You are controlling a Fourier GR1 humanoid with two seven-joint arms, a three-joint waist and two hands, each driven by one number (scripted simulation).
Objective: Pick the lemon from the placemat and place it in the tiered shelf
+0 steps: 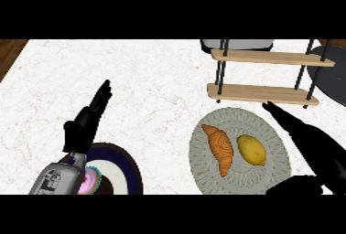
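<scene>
White marble worktop [135,82]. Left hand [84,123] at far left, fingers straight, empty. Lemon [252,149] on placemat [202,173], right of croissant [219,148], long axis running away from robot; tiered shelf [260,93] just beyond. Right hand [312,141] nearer, just right of lemon, fingers outstretched, empty.

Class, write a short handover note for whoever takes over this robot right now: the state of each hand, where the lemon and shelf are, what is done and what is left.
The left robot hand is open, fingers straight, over the counter, holding nothing.
The right robot hand is open, reaching over the right edge of the placemat, not holding anything.
The lemon lies on the placemat, right of a croissant.
The tiered shelf stands just behind the placemat.
Done: no grasp yet.
Left: grasp the lemon, lift it, set it on a tier.
</scene>
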